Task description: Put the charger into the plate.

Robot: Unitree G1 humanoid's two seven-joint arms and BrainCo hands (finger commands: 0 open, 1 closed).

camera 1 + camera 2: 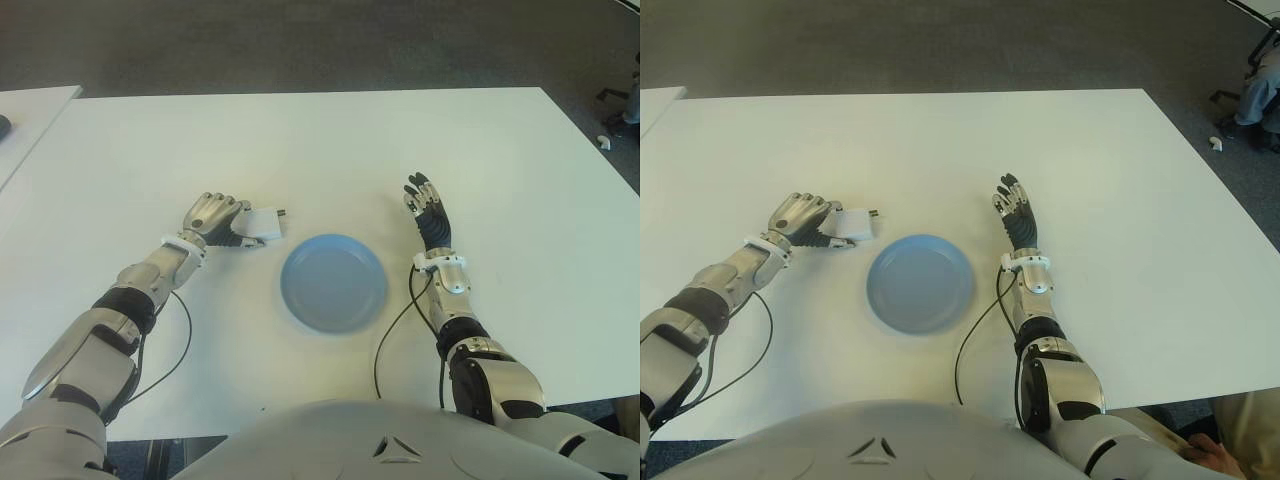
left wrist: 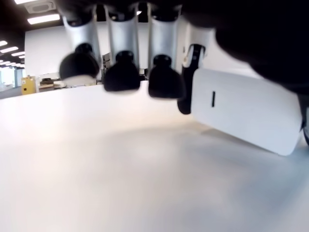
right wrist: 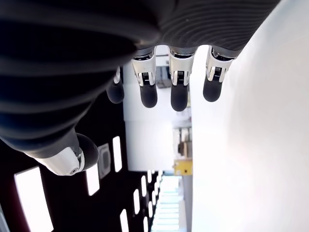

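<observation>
A white charger [image 1: 266, 223] with its metal prongs pointing right sits in my left hand [image 1: 238, 226], left of the blue plate [image 1: 333, 283]. In the left wrist view the charger [image 2: 246, 111] is pinched between the thumb and the curled fingers [image 2: 161, 79], just above the white table [image 1: 330, 140]. The round plate holds nothing and lies on the table between both hands. My right hand [image 1: 422, 200] shows to the right of the plate, fingers stretched out and holding nothing.
Black cables [image 1: 395, 330] run from both wrists across the near table. A second white table [image 1: 30, 110] stands at the far left. A small white item [image 1: 603, 141] lies on the floor at the far right.
</observation>
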